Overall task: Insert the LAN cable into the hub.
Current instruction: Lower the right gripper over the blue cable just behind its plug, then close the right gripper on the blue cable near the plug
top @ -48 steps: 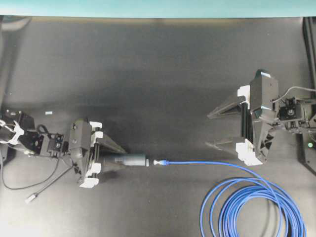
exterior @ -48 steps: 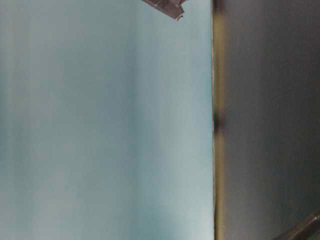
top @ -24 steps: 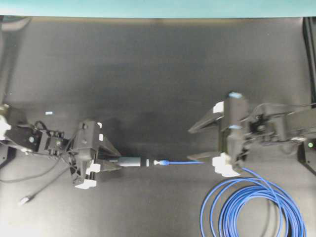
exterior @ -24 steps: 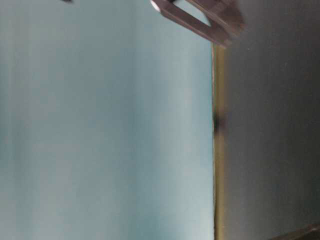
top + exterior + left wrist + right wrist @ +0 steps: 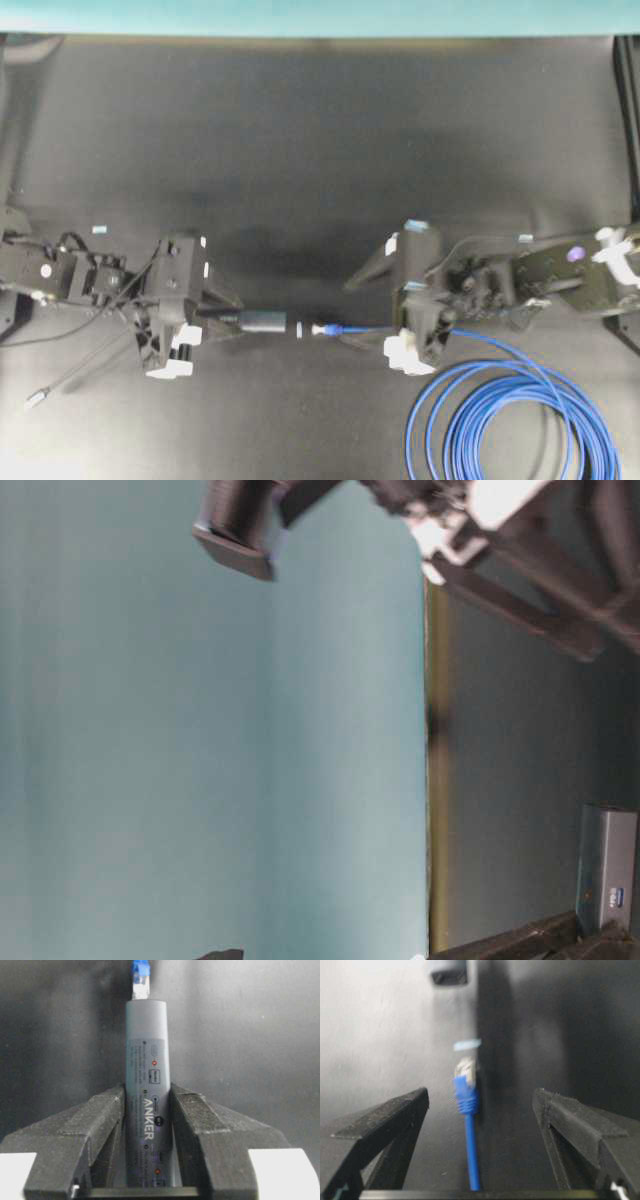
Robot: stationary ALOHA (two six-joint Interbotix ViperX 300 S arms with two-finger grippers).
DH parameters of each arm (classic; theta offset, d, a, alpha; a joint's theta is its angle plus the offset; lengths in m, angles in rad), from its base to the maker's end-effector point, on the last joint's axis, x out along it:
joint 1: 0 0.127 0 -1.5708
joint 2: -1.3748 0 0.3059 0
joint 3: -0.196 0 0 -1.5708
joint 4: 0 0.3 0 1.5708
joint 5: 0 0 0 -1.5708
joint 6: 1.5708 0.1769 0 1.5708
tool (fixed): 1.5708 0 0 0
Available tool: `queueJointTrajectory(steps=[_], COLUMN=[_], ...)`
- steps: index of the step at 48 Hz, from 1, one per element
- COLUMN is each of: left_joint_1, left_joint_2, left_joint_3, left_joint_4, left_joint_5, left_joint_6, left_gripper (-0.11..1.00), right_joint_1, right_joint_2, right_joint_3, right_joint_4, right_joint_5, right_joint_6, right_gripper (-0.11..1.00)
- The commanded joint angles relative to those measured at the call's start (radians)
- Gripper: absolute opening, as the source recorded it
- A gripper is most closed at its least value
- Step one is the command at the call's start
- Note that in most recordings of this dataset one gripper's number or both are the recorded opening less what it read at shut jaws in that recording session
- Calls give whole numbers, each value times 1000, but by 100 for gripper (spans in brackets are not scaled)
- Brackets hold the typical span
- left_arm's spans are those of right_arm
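Holding the hub (image 5: 145, 1095) tight, the left hand (image 5: 208, 317) is keeping it level above the tabletop (image 5: 300, 150). The right hand (image 5: 480, 1125) is open wide around the cable (image 5: 468, 1125), with the plug (image 5: 320, 329) lying just beside the hub's end. I think the grab is the step now. Next it needs to pinch the cable behind the plug and push straight in.

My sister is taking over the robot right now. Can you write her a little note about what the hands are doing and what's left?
Left gripper: shut on the hub, holding it level above the table.
Right gripper: open, jaws either side of the LAN cable just behind its plug, not gripping.
The plug lies near the hub's open end with a small gap; the coil sits by the right arm.
Done: hub held.
Left: grab the cable, push the plug in.
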Motion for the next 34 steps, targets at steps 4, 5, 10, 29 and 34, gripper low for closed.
queueJointTrajectory(steps=[4, 5, 10, 29, 34], left_joint_1=[3, 3, 5, 3, 5], left_joint_2=[-17, -18, -23, -23, -23], left_joint_3=[-15, -15, -14, -15, -15], left_joint_4=[5, 5, 3, 3, 3], left_joint_5=[-14, -14, -12, -9, -9], left_joint_6=[-8, -8, -9, -31, -31], left_gripper=[28, 28, 28, 28, 28], right_joint_1=[20, 21, 23, 23, 28], right_joint_2=[34, 40, 58, 110, 123], right_joint_3=[-15, -15, -18, -61, -71], right_joint_4=[5, 6, 26, 55, 55], right_joint_5=[-6, -5, 5, 6, 6], right_joint_6=[9, 9, 8, 6, 6], right_gripper=[79, 79, 79, 69, 60])
